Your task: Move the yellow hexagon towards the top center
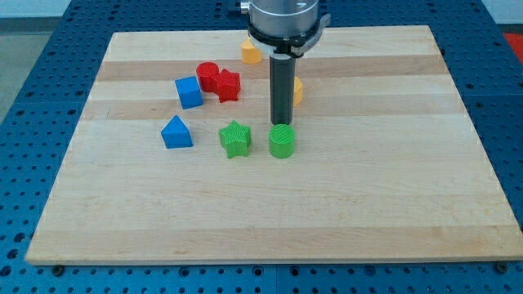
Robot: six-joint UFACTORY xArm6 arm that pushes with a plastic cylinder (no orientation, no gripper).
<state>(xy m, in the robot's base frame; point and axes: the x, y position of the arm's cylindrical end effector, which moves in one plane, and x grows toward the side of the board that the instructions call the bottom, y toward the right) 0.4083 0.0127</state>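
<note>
My arm comes down from the view's top centre, its grey collar cut off by the frame, and the dark rod (283,90) hangs straight and upright over the tabletop (392,196). My tip (283,124) ends just above the green cylinder (282,141) in the view, at that block's far edge; whether it touches the block cannot be told. There is no claw on this arm, only the rod, so nothing is clenched or grasped.

Taking the green cylinder as the landmark and reading from the view's left: the blue triangular block (176,132) lies well to its left, at about the same height in the view. The blue cube (189,92) sits up and to the left of the cylinder, above the triangular block. The red cylinder (207,76) and the red star (227,86) stand touching each other, further up and left of the landmark. The green star (235,139) is just beside the cylinder on its left, apart from it.

One yellow block (250,52) lies far above the cylinder, near the tabletop's top edge, partly hidden by the collar. Another yellow block (297,91) peeps out from behind the rod, just up and right of the cylinder. Which of them is the hexagon cannot be made out.

No containers stand on the tabletop.
</note>
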